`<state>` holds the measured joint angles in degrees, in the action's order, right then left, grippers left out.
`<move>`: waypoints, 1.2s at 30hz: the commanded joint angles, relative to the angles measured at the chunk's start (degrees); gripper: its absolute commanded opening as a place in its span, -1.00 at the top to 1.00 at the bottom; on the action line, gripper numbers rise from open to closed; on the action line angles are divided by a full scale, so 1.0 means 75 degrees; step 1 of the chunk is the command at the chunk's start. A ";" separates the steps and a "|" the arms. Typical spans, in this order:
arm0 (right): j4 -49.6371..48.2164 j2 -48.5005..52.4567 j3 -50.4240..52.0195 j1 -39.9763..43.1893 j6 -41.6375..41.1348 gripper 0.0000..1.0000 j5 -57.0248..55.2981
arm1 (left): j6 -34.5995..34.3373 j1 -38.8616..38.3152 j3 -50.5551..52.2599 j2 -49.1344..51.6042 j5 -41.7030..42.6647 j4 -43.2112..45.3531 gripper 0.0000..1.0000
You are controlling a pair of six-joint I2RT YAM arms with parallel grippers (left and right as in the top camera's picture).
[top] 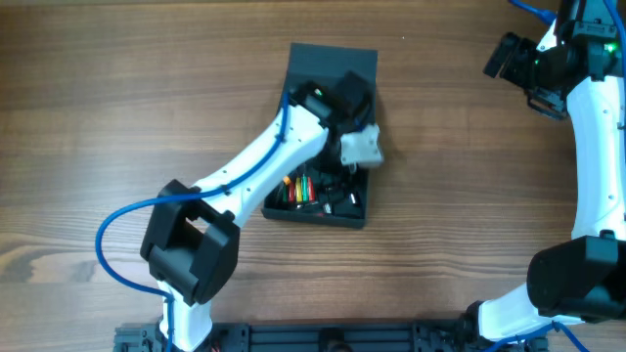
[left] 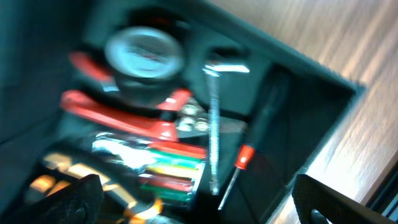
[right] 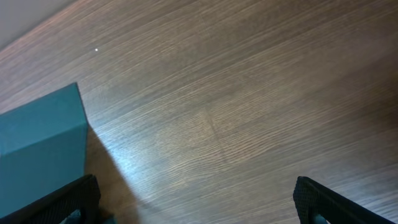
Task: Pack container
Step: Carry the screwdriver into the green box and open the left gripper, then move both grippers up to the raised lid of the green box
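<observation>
We find the container (top: pixel 315 219) stocked with tools (top: pixel 303 188) (lid (top: pixel 333 64) open, so closing remains, we judge); left gripper (left: pixel 196 193) and right gripper (right: pixel 196 193) show jaws spread, empty.

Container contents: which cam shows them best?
Left wrist: it looks straight into the container, showing red handles and a screwdriver, though blurred. Overhead shows it too, but the left arm covers much of the inside. Right wrist catches only one teal corner.
</observation>
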<state>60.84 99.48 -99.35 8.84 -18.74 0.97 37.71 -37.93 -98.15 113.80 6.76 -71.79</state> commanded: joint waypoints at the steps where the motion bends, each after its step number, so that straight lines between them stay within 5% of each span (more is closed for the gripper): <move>1: 0.0067 0.0058 0.0064 0.0009 0.0096 -0.39 0.1011 | -0.1728 0.0842 -0.1017 -0.0294 0.0149 0.0146 -1.00; 2: 0.0058 0.0085 0.0067 0.0003 0.0102 0.34 0.1856 | -0.2961 0.1606 -0.1384 -0.0405 0.0157 0.0481 -1.00; 7: 0.0035 0.0629 0.0140 0.0003 0.0105 0.79 0.2588 | -0.3675 0.3045 -0.1381 -0.0315 0.1166 0.1139 -0.96; 10: 0.0000 0.1244 0.0318 0.0003 0.0425 0.91 0.3611 | -0.4252 0.3832 -0.1378 -0.0017 0.1451 0.1632 -0.22; 12: -0.0152 0.1845 0.0318 0.0003 0.1317 0.91 0.5094 | -0.4325 0.4354 -0.1378 0.0286 0.2602 0.1903 0.92; 18: -0.0933 0.2882 0.0318 -0.0006 0.1676 0.91 0.6452 | -0.4293 0.4931 -0.1378 0.1393 0.4651 0.2113 0.92; 36: -0.1585 0.4564 0.0318 -0.0621 0.1495 0.91 0.5473 | -0.4584 0.4934 -0.1335 0.3389 0.5383 0.2544 0.92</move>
<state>49.58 131.66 -97.47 4.99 -7.62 42.46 3.77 -0.43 -107.96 137.62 43.88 -53.45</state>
